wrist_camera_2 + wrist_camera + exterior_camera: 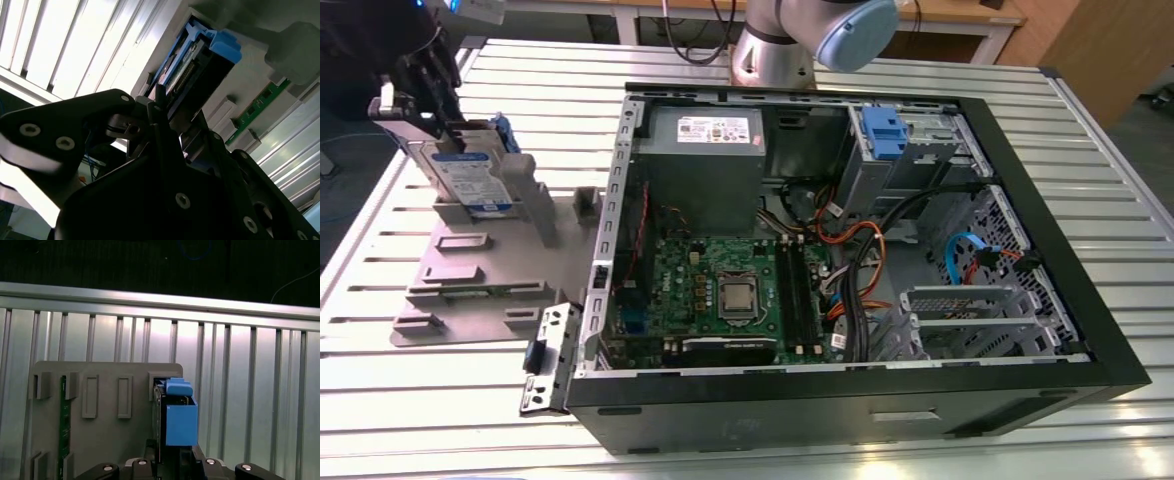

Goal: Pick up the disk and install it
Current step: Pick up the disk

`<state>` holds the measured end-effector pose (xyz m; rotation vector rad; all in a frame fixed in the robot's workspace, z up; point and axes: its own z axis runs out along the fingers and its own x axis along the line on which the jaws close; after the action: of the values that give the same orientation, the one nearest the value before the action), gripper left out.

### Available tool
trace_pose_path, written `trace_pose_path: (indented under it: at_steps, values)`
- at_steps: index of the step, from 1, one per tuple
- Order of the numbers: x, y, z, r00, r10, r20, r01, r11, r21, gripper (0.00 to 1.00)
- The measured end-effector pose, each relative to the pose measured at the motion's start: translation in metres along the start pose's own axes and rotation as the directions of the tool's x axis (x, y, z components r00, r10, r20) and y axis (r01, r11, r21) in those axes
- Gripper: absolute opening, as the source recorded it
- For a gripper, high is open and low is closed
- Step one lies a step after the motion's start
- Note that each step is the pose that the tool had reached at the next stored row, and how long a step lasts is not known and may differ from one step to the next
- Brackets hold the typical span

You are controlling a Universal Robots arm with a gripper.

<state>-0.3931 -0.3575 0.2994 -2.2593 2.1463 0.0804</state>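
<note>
The disk (470,176) stands in the holder (491,298) (on the table (1121,205)), at the exterior view's left of the case (854,402).

A black open-sided computer tower case (1107,370) lies on the slatted aluminium table (440,420), baring a green motherboard (720,280) and a grey power supply box (700,150). Beside it, on the exterior view's left, sits a grey plastic slotted stand (467,290).

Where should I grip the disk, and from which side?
The disk stands on edge in the grey holder, lower part slotted in, top sticking out. I'd grip that top edge, coming down from above, clamping across its flat faces.
</note>
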Motion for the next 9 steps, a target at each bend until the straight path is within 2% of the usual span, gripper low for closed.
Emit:
trace_pose_path:
  at_steps: [9]
  values:
    - [0.0, 0.0, 0.0001, 1.0, 0.0, 0.0, 0.0, 1.0, 0.0, 0.36]
